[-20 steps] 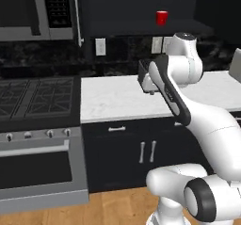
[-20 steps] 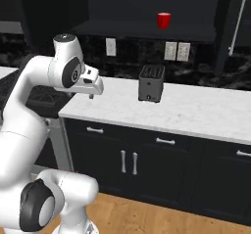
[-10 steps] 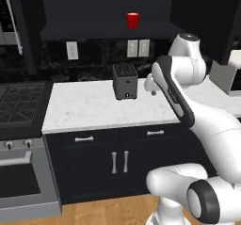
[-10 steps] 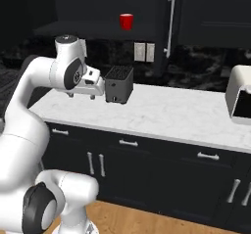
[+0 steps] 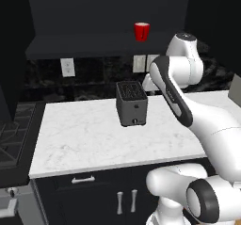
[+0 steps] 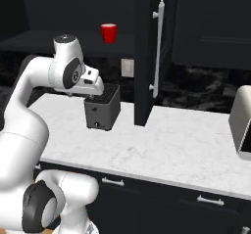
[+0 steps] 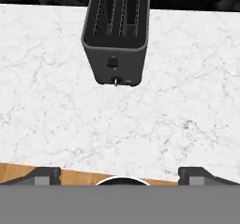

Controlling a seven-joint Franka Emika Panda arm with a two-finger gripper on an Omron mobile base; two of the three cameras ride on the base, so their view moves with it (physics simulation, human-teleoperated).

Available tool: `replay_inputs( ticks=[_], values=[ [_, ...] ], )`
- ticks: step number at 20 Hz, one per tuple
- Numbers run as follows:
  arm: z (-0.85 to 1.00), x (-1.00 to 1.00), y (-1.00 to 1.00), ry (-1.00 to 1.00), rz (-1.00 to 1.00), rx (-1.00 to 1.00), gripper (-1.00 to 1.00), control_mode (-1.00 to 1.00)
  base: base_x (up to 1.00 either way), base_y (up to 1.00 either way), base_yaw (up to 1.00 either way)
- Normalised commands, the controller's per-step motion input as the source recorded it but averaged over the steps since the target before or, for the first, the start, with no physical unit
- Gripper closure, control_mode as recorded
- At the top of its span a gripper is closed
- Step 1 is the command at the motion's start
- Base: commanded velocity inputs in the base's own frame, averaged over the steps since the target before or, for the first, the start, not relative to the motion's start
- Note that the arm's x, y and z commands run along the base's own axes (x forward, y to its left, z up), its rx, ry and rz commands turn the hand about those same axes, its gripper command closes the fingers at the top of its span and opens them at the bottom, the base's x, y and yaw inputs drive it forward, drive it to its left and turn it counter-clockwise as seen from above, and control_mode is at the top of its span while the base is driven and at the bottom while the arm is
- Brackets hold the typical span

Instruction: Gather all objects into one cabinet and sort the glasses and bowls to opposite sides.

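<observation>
One red mug (image 5: pixel 141 31) stands upright on the dark shelf (image 5: pixel 84 50) of the open black wall cabinet (image 6: pixel 147 57), a little right of the middle of that shelf, above the marble counter (image 5: pixel 84 139). On the counter, toward its back edge, stands a dark toaster (image 5: pixel 131 103), and the hand view looks down on its two slots. The gripper (image 7: pixel 119 171) hangs above the counter's front part with its jaws spread wide and nothing between them; its two dark fingertips (image 7: pixel 44 175) stand far apart at the bottom of the hand view. I judge the mug to be light, stiff and glossy, so it can slip between the pads, and it probably breaks if it falls from the shelf. A good hold, I think, is across the body below the rim, from the side, keeping it upright. I cannot tell on which side its handle is. The cabinet door with the long pale bar handle (image 6: pixel 158 47) stands open, edge-on beside the toaster.
</observation>
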Motion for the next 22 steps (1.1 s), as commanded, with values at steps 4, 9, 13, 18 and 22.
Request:
replay_inputs(
  ticks=[4, 9, 13, 18, 22],
  values=[
    [0.00, 0.00, 0.00, 0.00, 0.00, 0.00, -1.00, 1.00, 0.83, 0.00, -0.08],
    [0.00, 0.00, 0.00, 0.00, 0.00, 0.00, -1.00, 1.00, 0.73, 0.00, -0.10],
    [0.00, 0.00, 0.00, 0.00, 0.00, 0.00, -1.00, 1.00, 0.73, 0.00, -0.13],
    [0.00, 0.00, 0.00, 0.00, 0.00, 0.00, -1.00, 1.00, 0.04, 0.00, -0.01],
    [0.00, 0.00, 0.00, -0.01, 0.00, 0.00, -1.00, -1.00, 0.00, 0.00, 0.00]
  ],
)
